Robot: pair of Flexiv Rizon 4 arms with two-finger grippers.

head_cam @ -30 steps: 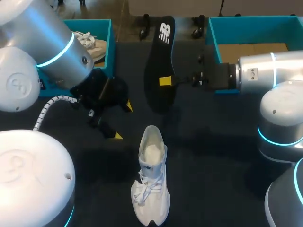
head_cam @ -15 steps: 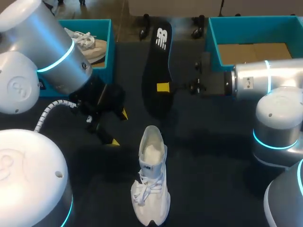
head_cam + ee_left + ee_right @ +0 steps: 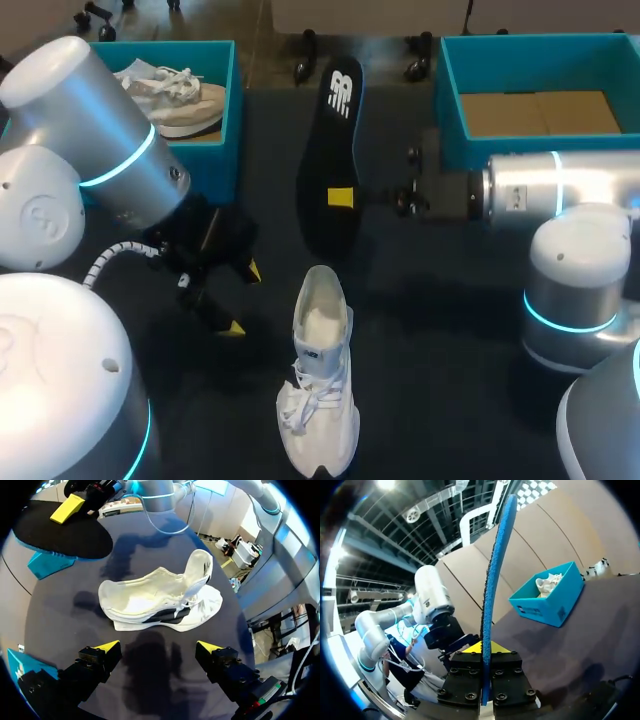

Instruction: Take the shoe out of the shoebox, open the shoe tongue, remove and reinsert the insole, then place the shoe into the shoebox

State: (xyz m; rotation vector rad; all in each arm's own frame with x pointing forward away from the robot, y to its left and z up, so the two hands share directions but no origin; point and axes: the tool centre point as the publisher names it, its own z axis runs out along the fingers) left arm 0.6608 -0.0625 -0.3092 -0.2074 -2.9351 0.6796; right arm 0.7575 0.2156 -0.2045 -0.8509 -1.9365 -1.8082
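- R gripper (image 3: 345,197) pinches insole (image 3: 333,130), long axis near-far.
- shoe (image 3: 320,370) just near of it, opening far, axes roughly aligned.
- L gripper (image 3: 242,298) wide, left of shoe (nearer arm).

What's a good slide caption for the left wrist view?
The white shoe sits ahead of the open left gripper; beyond it, the right gripper holds the black insole.

Head view: looking down from above and behind, taking in the whole table (image 3: 430,330).
Left wrist view: sitting low and near, facing the white shoe (image 3: 160,600) side-on.
Right wrist view: looking edge-on along the insole (image 3: 491,580), very close.
Shared: shoe and insole appearing in head and left wrist views.
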